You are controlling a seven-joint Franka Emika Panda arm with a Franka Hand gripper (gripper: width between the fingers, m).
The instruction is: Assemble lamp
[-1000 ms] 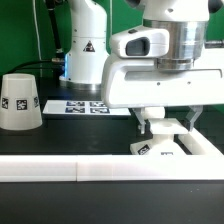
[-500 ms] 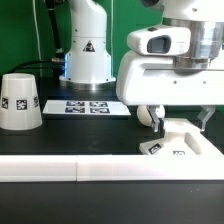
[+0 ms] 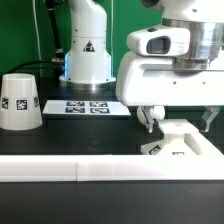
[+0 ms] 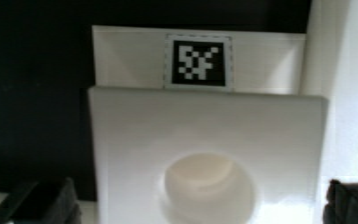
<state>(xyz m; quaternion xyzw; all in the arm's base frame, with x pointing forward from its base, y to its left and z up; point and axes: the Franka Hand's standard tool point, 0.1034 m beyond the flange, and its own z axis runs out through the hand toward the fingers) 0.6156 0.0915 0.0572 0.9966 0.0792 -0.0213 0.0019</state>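
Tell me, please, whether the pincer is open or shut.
Open: the pincer has its fingers wide apart in both views, one on each side of the lamp base, gripping nothing.

Bright even lighting, wrist view blurry (whites washed out)

The arm (image 3: 178, 45) reaches straight down, its tool (image 3: 180, 121) low, fingers (image 3: 150, 118) spread wide apart.
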